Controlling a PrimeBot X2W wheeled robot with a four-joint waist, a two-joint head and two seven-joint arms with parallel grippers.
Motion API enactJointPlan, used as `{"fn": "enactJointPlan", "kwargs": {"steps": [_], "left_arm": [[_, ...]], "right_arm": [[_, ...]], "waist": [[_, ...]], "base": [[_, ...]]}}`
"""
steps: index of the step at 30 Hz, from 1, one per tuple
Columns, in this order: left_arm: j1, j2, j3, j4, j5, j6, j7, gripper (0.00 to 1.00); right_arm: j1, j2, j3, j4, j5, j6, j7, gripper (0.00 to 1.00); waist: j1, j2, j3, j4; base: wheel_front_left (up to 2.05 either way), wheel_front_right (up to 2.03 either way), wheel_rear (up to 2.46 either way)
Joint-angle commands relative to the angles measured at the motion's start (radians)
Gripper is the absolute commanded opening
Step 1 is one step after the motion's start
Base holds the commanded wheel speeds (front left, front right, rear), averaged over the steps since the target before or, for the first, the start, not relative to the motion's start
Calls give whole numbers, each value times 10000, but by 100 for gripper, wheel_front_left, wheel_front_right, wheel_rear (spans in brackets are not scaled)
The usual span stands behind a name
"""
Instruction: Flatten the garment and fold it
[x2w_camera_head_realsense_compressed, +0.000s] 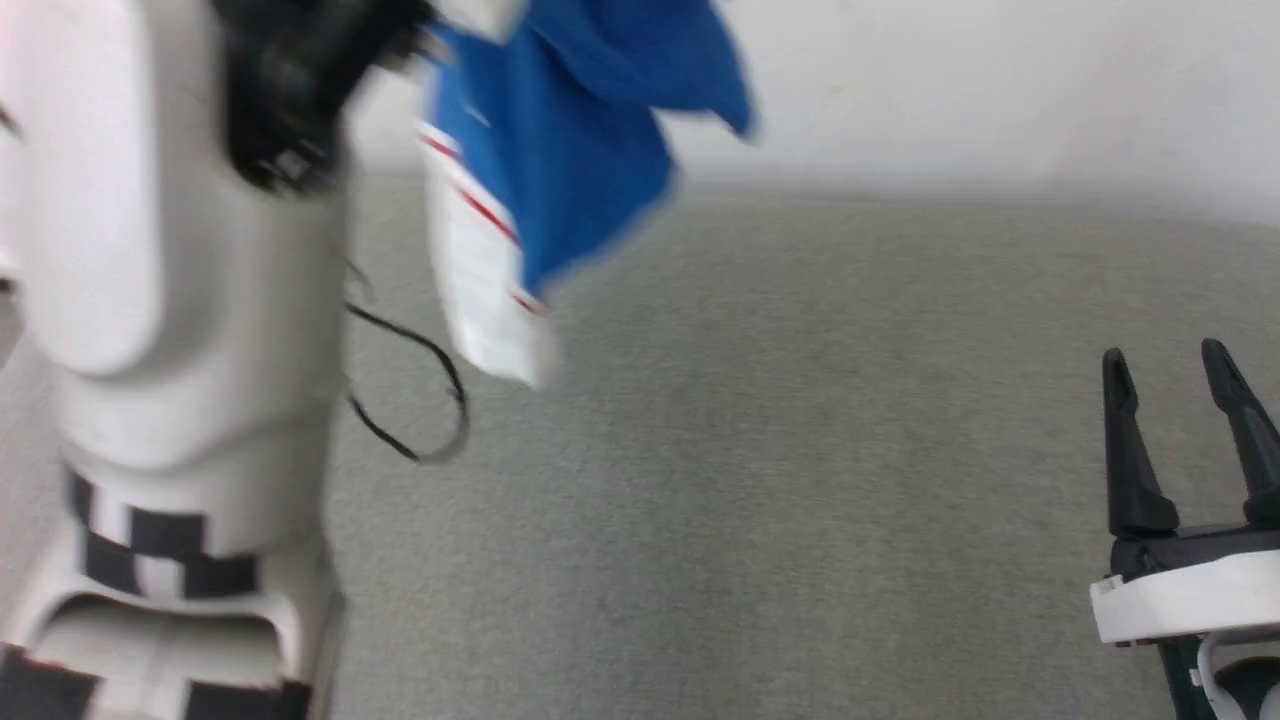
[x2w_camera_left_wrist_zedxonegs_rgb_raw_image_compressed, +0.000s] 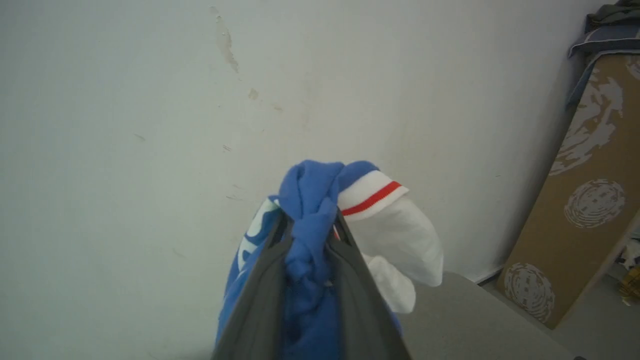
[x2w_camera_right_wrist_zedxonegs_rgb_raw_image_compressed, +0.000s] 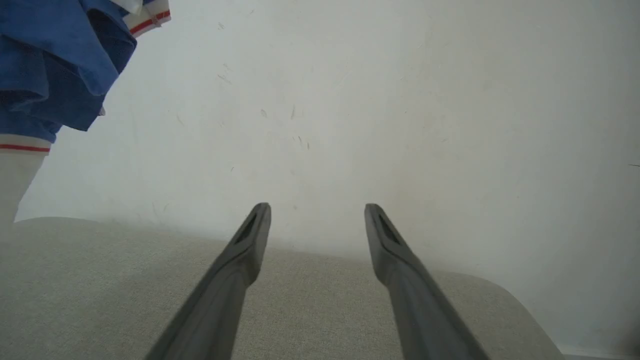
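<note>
The garment (x2w_camera_head_realsense_compressed: 570, 150), royal blue with a white sleeve and red stripes, hangs bunched in the air above the far left of the grey table (x2w_camera_head_realsense_compressed: 800, 480). In the left wrist view my left gripper (x2w_camera_left_wrist_zedxonegs_rgb_raw_image_compressed: 309, 220) is shut on a twisted wad of the garment's (x2w_camera_left_wrist_zedxonegs_rgb_raw_image_compressed: 312, 210) blue cloth, a white red-striped cuff flopping to the right. My pale left forearm (x2w_camera_head_realsense_compressed: 180, 300) rises at the left of the head view. My right gripper (x2w_camera_head_realsense_compressed: 1175, 375) stands open and empty at the lower right, well above the table. The right wrist view catches the garment (x2w_camera_right_wrist_zedxonegs_rgb_raw_image_compressed: 55, 55) at upper left, well away from my open right gripper (x2w_camera_right_wrist_zedxonegs_rgb_raw_image_compressed: 317, 215).
A white wall (x2w_camera_head_realsense_compressed: 1000, 90) runs along the table's far edge. A loose black cable (x2w_camera_head_realsense_compressed: 430, 400) loops beside my left arm. A brown patterned board (x2w_camera_left_wrist_zedxonegs_rgb_raw_image_compressed: 580, 200) leans against the wall past the table's end, with dark clothes piled on top.
</note>
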Motion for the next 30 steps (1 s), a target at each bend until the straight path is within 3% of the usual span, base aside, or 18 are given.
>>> {"fn": "enactJointPlan", "kwargs": {"steps": [1, 8, 12, 18, 25, 26, 27, 30], "left_arm": [[436, -208, -141, -150, -235, 34, 73, 0], [2037, -646, -1396, -941, -839, 608, -208, 0], [3199, -674, -2614, -727, -129, 729, -1216, 0], [5170, -677, -4025, 1501, 1056, 1047, -3179, 0], [6261, -694, -4971, 3642, -268, 1823, -4496, 0], [6204, -694, -5128, 3722, -481, 1917, -4710, 34], [6108, -694, -5284, 3765, -687, 1968, -4895, 100], [5671, -695, -5465, 3658, -1270, 2191, -5638, 100]], "right_arm": [[38, 29, -84, -76, 65, -19, -21, 100], [-121, 30, -363, -226, 105, -19, -2, 100], [-299, 30, -420, -276, 178, -19, -43, 100], [-562, 31, -250, -164, 305, -19, -104, 100], [-797, 31, -159, -9, 358, -19, -150, 100], [-802, 31, -160, 9, 356, -19, -147, 100], [-807, 31, -166, 23, 356, -19, -146, 100], [-777, 31, -178, 65, 366, -19, -124, 100]], "waist": [[2, -1, -425, -737], [2, -1, -84, -1387], [2, -1, 302, -1772], [2, -1, 888, -2343], [2, -1, 1255, -2688], [2, -1, 1276, -2682], [2, -1, 1288, -2665], [2, -1, 1241, -2527]], "base": [[0, 0, 0], [0, 0, 0], [0, 0, 0], [0, 0, 0], [0, 0, 0], [0, 0, 0], [0, 0, 0], [0, 0, 0]]}}
